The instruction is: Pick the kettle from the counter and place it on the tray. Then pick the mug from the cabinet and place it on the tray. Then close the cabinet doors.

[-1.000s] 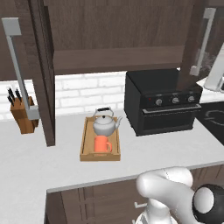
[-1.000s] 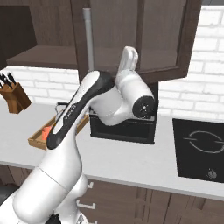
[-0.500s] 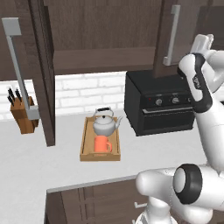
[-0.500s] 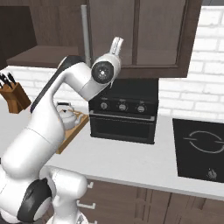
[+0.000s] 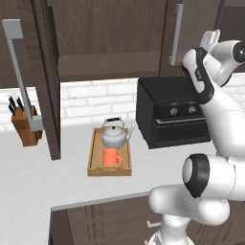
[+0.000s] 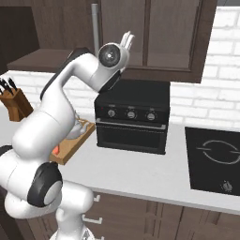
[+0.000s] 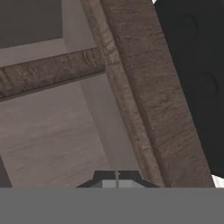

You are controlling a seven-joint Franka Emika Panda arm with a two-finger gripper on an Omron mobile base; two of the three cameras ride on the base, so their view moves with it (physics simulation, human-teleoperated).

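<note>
Sitting on the pale counter (image 5: 28, 177) are one wooden tray (image 5: 93, 165) at about 7 o'clock from the black oven (image 5: 167, 115), carrying one kettle (image 5: 114, 136) and one mug (image 5: 112, 158). Arm's stretched up high, gripper (image 6: 126, 40) pinched shut on nothing, right at the cabinet (image 5: 105, 43) door's edge; left door (image 5: 45, 76) hangs open.

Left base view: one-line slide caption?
Kettle and mug on tray; shut gripper raised beside cabinet door.
</note>
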